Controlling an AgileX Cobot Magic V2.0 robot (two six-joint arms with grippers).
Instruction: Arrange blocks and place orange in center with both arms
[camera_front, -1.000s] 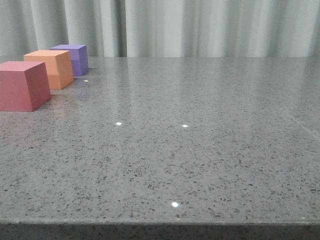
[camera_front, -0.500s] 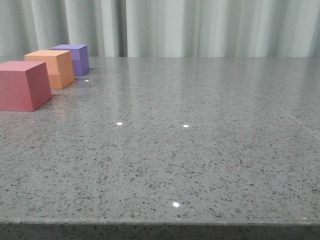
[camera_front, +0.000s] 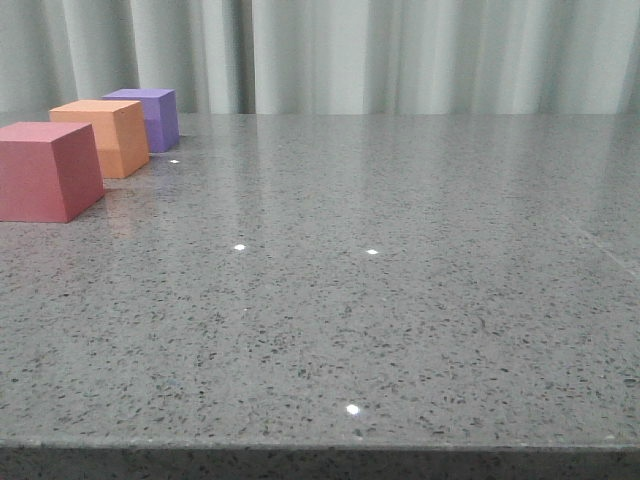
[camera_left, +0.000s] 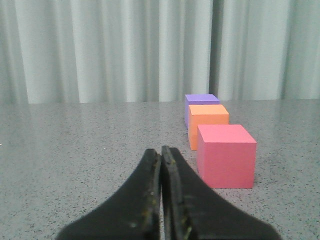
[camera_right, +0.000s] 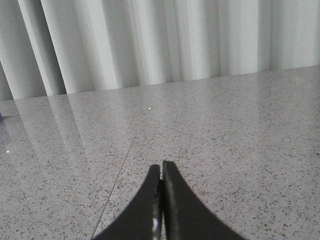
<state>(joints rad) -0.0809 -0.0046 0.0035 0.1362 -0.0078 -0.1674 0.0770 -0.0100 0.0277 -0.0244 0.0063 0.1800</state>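
Front view: three blocks in row, upper left on table (camera_front: 400, 300): pink-red cube (camera_front: 45, 170) nearest, orange cube (camera_front: 103, 136) in middle, purple cube (camera_front: 150, 117) farthest. Left gripper (camera_left: 161, 152) pinched closed, holding nothing. Right gripper (camera_right: 161, 167) same.

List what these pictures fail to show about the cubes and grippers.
- Front view: both arms are out of frame; pinkish-red cube is cut by the left edge.
- Left wrist view: pinkish-red cube hides part of orange cube, which hides most of purple cube; gaps between them can't be judged.
- Right wrist view: shut right gripper; no whole cube visible.
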